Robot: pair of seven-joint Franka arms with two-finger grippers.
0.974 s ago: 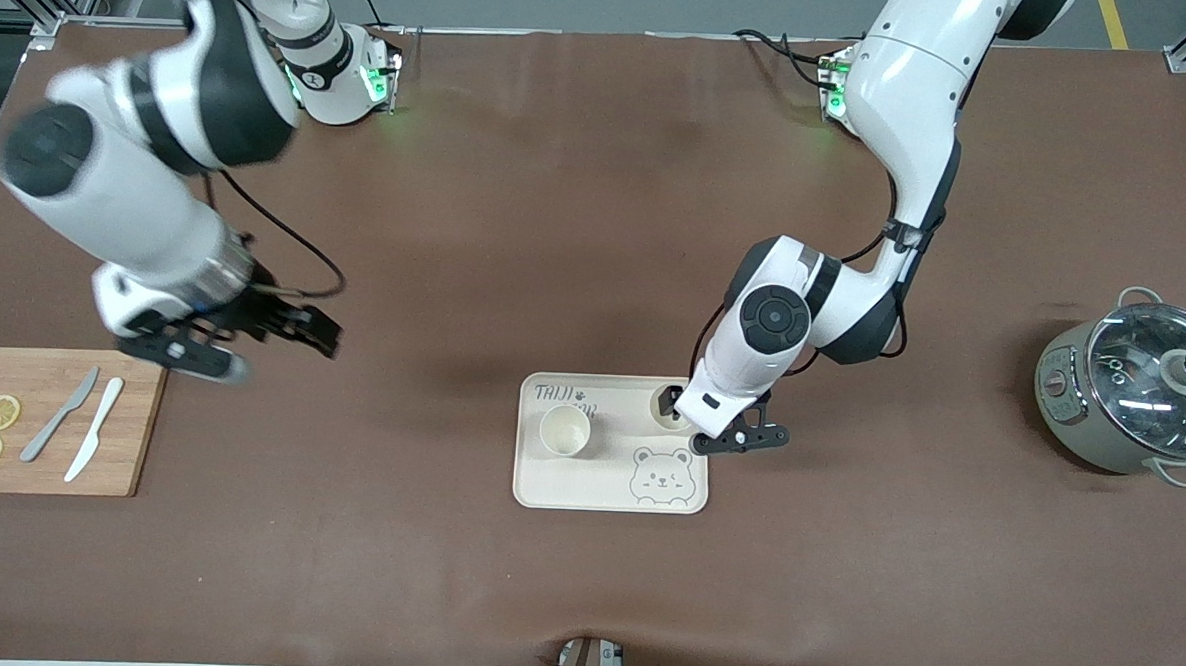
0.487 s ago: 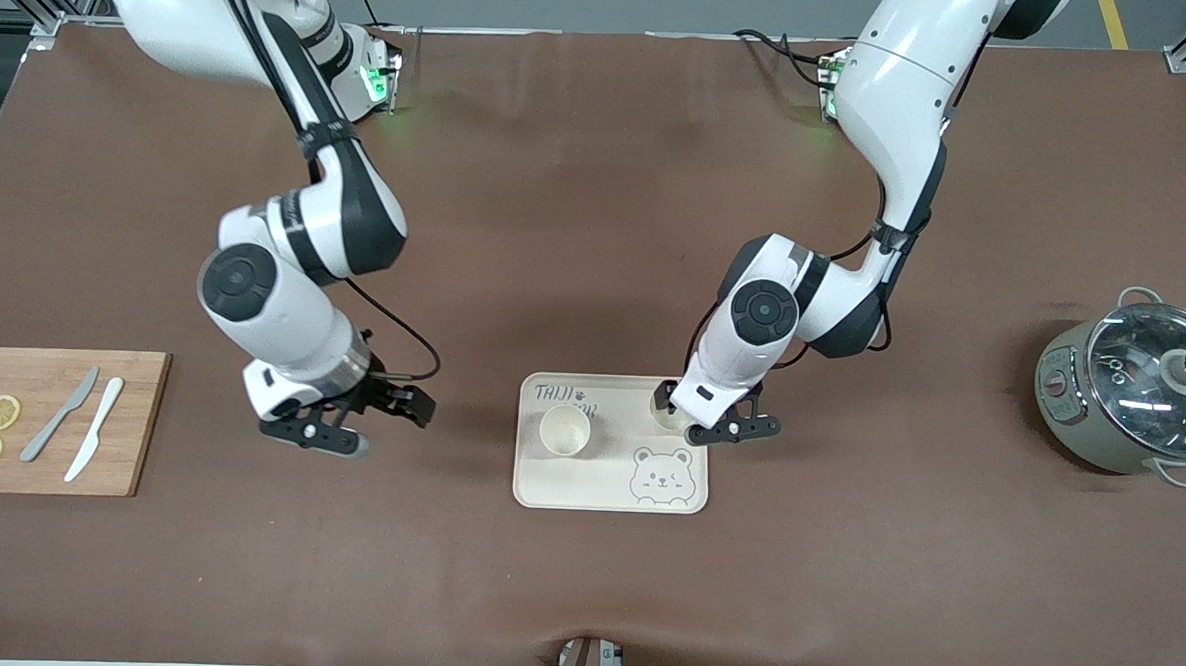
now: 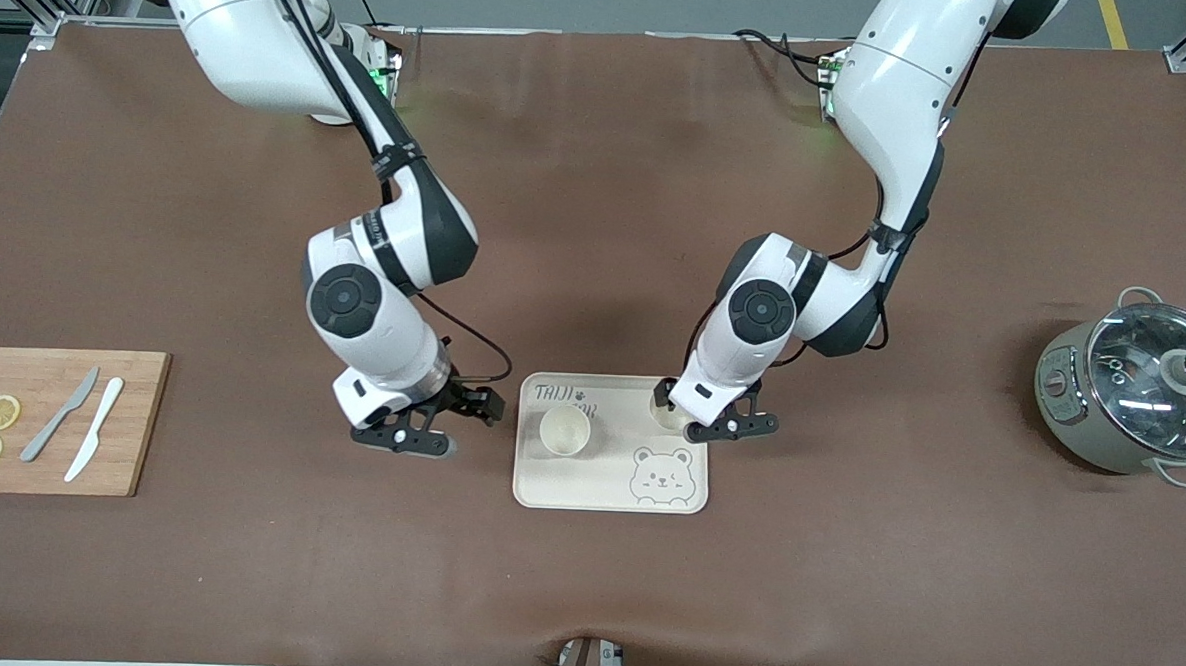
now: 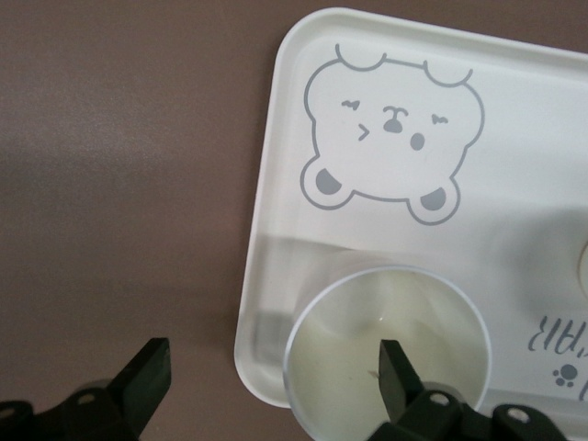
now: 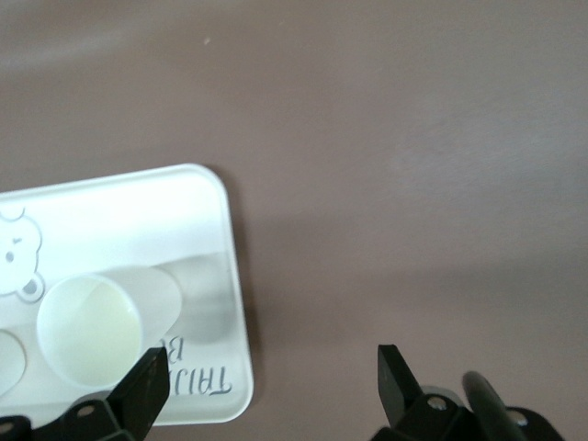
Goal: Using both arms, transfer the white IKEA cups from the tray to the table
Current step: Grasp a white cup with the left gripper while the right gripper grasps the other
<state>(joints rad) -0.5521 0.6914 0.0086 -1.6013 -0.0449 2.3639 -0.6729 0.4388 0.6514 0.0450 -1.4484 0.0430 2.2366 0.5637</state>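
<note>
Two white IKEA cups stand upright on the cream bear tray (image 3: 596,488). One cup (image 3: 564,430) is at the tray's end toward the right arm. The other cup (image 3: 662,415) is at the end toward the left arm, partly hidden by my left gripper (image 3: 701,418). In the left wrist view my left gripper (image 4: 271,377) is open. One finger (image 4: 397,372) is over this cup's (image 4: 349,367) mouth, the other over bare table beside the tray (image 4: 514,138). My right gripper (image 3: 446,422) (image 5: 268,377) hangs open and empty over the table beside the tray (image 5: 138,220), apart from the nearest cup (image 5: 87,326).
A wooden cutting board (image 3: 47,469) with two lemon slices and two knives lies at the right arm's end of the table. A grey-green pot with a glass lid (image 3: 1136,397) stands at the left arm's end. Brown mat surrounds the tray.
The right arm has swung from over the cutting board's edge across the table to beside the tray. The left gripper has shifted slightly over its cup. Both stay open.
</note>
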